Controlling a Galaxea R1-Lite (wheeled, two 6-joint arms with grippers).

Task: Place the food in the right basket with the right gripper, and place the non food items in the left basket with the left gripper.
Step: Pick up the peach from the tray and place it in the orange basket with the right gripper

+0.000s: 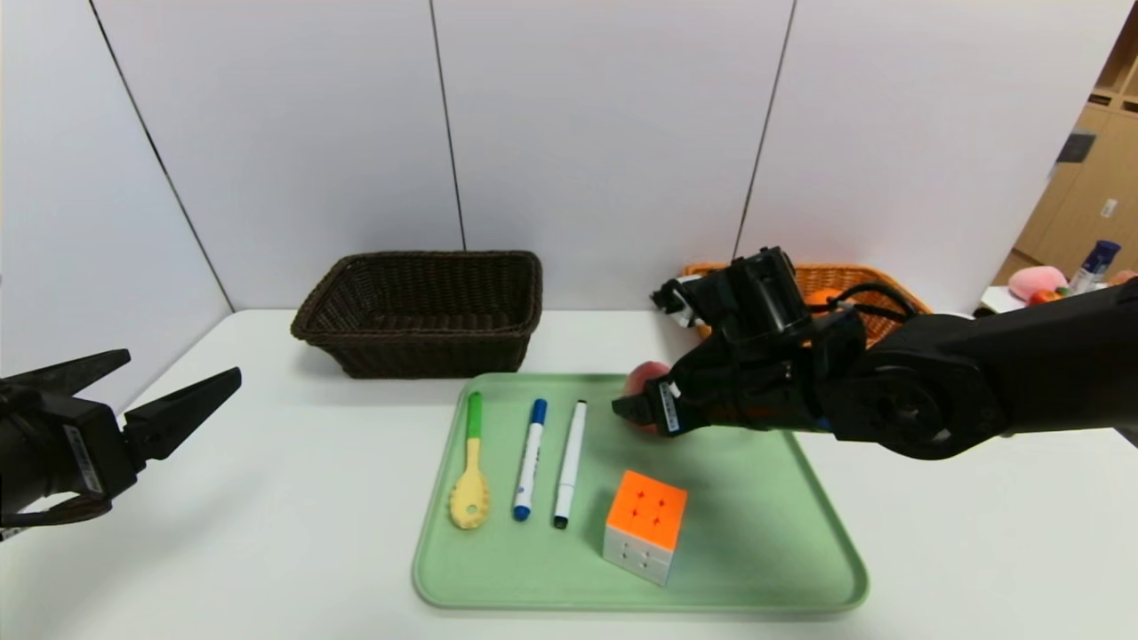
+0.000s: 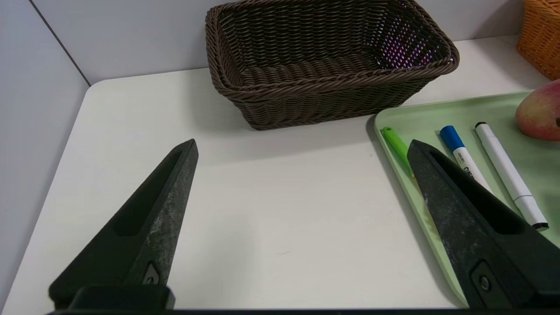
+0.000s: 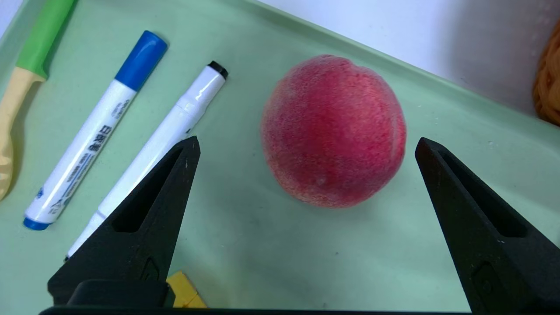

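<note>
Step in hand: the right gripper reaches for the round red fuzzy peach, the only food I can see on the pale green plastic tray.
Peach from the jaws: it lies just ahead of the tips and between their lines, not yet touched by either finger.
Right jaws: spread wide, holding nothing.
Long axis: the peach is round, so the angle of the grip matters little.
Nearer arm: the right one, which is low over the far part of the tray; the orange wicker basket stands behind it.
Left gripper: parked at the left table edge, jaws apart and empty, well apart from the dark brown wicker basket.
Next move, my judgement: advance a little so that the fingers come beside the peach, then close.
</note>
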